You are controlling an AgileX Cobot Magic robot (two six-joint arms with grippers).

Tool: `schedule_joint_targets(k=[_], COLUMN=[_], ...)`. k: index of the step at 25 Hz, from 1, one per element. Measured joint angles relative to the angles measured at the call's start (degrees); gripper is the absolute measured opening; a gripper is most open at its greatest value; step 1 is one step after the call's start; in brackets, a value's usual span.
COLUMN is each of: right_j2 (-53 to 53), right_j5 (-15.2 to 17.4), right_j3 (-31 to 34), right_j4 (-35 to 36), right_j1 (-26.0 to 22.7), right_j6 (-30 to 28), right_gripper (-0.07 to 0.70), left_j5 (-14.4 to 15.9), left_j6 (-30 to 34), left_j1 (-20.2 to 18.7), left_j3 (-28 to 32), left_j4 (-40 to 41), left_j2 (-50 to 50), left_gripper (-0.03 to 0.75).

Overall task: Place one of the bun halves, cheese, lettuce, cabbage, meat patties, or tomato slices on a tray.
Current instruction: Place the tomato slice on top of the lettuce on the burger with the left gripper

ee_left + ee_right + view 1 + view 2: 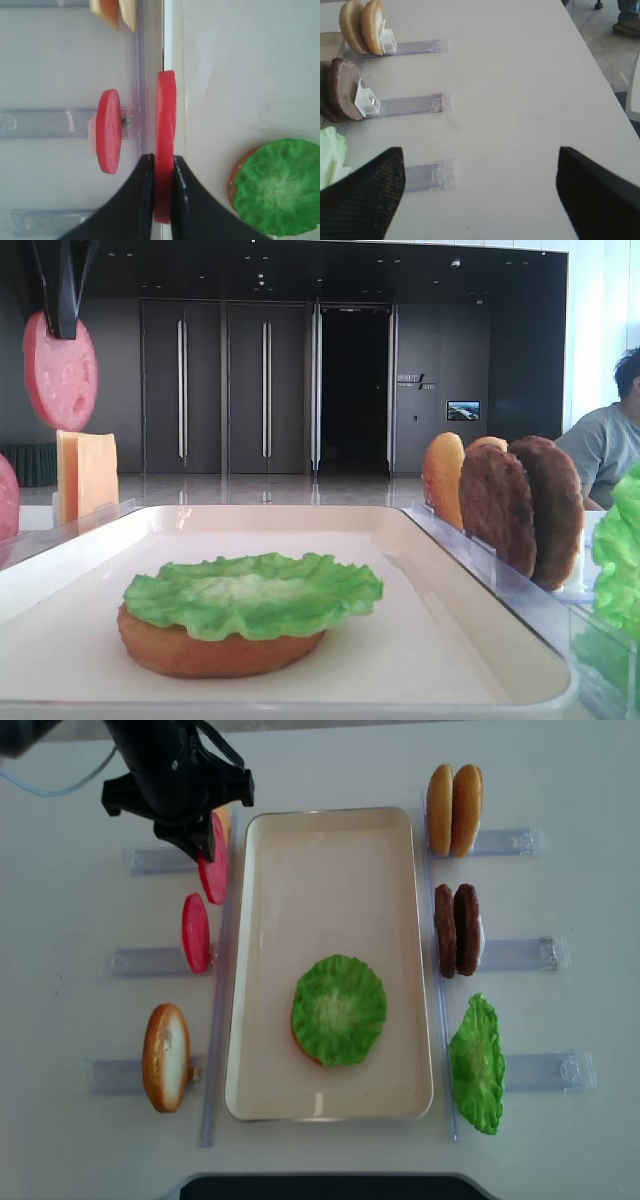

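One tomato slice (165, 150) stands on edge between the fingers of our left gripper (159, 172), clamped tight from both flat sides and lifted just over the left rim of the tray (330, 850), near its far end. A second tomato slice (195, 932) remains upright in its clear holder (150, 960) just left of the tray, apart from the held one. On the tray we see a bun half (200, 650) lying flat with a lettuce leaf (250, 595) spread on top of it, toward the near end. Cheese slices (85, 475) stand in a holder on the left, beyond the tomato, and another bun half (166, 1057) stands nearest on that side. To the right of the tray stand two bun halves (453, 810), two meat patties (457, 930) and another lettuce leaf (477, 1065). Our right gripper (480, 192) hovers over bare table with its jaws spread wide, holding nothing.
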Motion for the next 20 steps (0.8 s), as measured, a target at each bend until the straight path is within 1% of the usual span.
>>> schedule_joint_targets(k=[3, 6, 12, 15, 20], right_j2=[0.00, 0.00, 0.00, 0.00, 0.00], right_j5=[0.00, 0.00, 0.00, 0.00, 0.00], right_j3=[0.00, 0.00, 0.00, 0.00, 0.00], right_j4=[0.00, 0.00, 0.00, 0.00, 0.00], right_j1=[0.00, 0.00, 0.00, 0.00, 0.00], right_j6=[0.00, -0.05, -0.05, -0.05, -0.05], right_gripper=[0.584, 0.584, 0.584, 0.584, 0.584], left_j5=[0.11, 0.11, 0.11, 0.11, 0.23], left_j6=[0.00, 0.00, 0.00, -1.13, -3.16], left_j1=[0.00, 0.00, -0.51, -1.10, -1.11], left_j3=[0.12, 2.32, 11.89, 16.71, 22.95], left_j4=[-0.81, -1.62, -4.04, -4.30, -4.30], left_j2=[-1.00, -2.84, -9.76, -15.13, -23.97], left_gripper=[0.048, 0.048, 0.048, 0.048, 0.048])
